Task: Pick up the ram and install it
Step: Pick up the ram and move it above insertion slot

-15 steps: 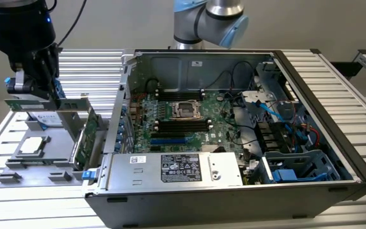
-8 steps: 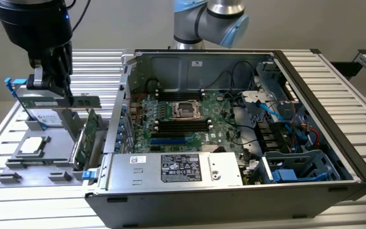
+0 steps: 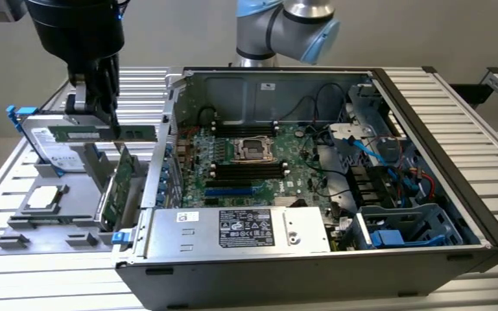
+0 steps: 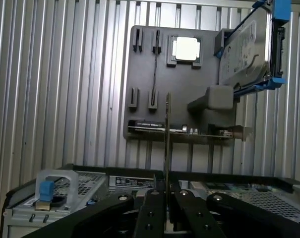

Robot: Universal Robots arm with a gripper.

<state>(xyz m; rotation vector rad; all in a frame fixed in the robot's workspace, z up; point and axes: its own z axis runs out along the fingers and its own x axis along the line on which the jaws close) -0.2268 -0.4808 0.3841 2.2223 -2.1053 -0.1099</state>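
Exterior view: arm (image 3: 285,24) shows its grey and blue joint at 12 o'clock behind the open case (image 3: 422,162). Its black wrist end points straight down at 10 o'clock of the case, over the grey holder (image 3: 24,223) on the slatted bench (image 3: 24,285). The gripper (image 3: 96,122) pinches the ram (image 3: 137,132) by its upper edge. The ram hangs level with its long side horizontal, clear of the holder, just in front of the silver hard drive (image 3: 54,152) with blue rails. It is above the upright expansion card (image 3: 124,175) and well apart from the memory slots (image 3: 247,170) on the motherboard (image 3: 231,146), which sit at 4 o'clock of it. A processor chip (image 3: 46,194) lies flat in the holder at 7 o'clock of the ram

Labels: white sticker on the ram, printed label on the hard drive, black and white labels on the power supply (image 3: 231,230); all text too small to read

Wrist view: gripper (image 4: 165,196) fingers pressed on both faces of the ram (image 4: 166,134), seen edge-on as a thin line. Beyond it are the holder (image 4: 145,74), processor chip (image 4: 186,48), hard drive (image 4: 246,49) and expansion card (image 4: 189,132)
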